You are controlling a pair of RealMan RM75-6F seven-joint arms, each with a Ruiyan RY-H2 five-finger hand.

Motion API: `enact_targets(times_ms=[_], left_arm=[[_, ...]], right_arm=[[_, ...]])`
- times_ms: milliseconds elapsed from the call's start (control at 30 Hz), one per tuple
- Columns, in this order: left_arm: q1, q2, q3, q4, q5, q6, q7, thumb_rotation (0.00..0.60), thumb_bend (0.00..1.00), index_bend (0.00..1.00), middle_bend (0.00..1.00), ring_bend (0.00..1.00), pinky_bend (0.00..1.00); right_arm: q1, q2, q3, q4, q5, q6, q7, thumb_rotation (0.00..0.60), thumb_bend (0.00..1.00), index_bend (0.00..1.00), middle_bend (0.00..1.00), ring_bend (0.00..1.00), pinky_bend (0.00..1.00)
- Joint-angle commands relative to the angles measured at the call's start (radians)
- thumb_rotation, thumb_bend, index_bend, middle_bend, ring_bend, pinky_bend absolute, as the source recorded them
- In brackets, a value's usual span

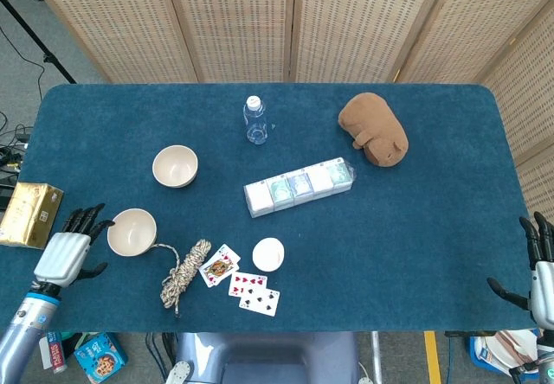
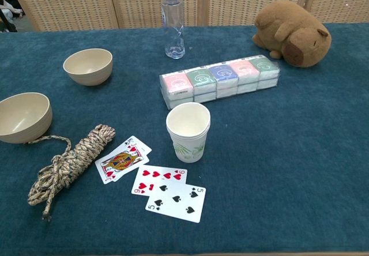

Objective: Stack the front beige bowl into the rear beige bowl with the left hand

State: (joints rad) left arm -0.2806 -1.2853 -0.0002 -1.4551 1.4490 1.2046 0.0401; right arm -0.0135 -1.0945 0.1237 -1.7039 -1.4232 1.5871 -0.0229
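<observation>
Head view is showing your left hand point(image 1: 65, 250) hovering open just beside the front beige bowl point(image 1: 132, 231); your right hand point(image 1: 538, 267) is idling open.

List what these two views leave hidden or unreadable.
- Left hand: head view only; the chest view's left edge excludes it.
- Right hand: cut by the head view's right edge.
- Front beige bowl: clipped by the chest view's left edge.
- Gold box: text too small to read.

Front beige bowl point(image 2: 22, 116) sits well in from the table's point(image 2: 300, 152) left edge, rope bundle point(image 2: 69, 161) just beside it. Rear beige bowl point(image 2: 88, 66) stands farther back, apart. Paper cup point(image 2: 188, 131) stands mid-table, behind the playing cards point(image 2: 153, 180).
</observation>
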Motion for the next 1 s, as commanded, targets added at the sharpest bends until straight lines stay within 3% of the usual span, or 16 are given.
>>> enact_targets(times_ms=[33,333,1000], left_arm=[[-0.021,-0.028,-0.012,-0.01,-0.03,-0.03,0.054,0.6,0.23,0.35,0.0,0.0,0.0],[-0.031,-0.072,-0.016,-0.002,-0.07,-0.054,0.133,0.6,0.28,0.51,0.0,0.0,0.0],[-0.053,-0.11,-0.038,0.036,-0.128,-0.083,0.186,0.6,0.48,0.64,0.0,0.0,0.0]], right_arm=[[-0.001,0.004,0.001,0.001,0.004,-0.003,0.012,0.6,0.0,0.0,0.0,0.0,0.0],[-0.003,0.015,0.001,-0.004,0.008,-0.01,0.033,0.6,0.0,0.0,0.0,0.0,0.0],[-0.005,0.026,0.0,-0.007,0.011,-0.019,0.062,0.6,0.0,0.0,0.0,0.0,0.0]])
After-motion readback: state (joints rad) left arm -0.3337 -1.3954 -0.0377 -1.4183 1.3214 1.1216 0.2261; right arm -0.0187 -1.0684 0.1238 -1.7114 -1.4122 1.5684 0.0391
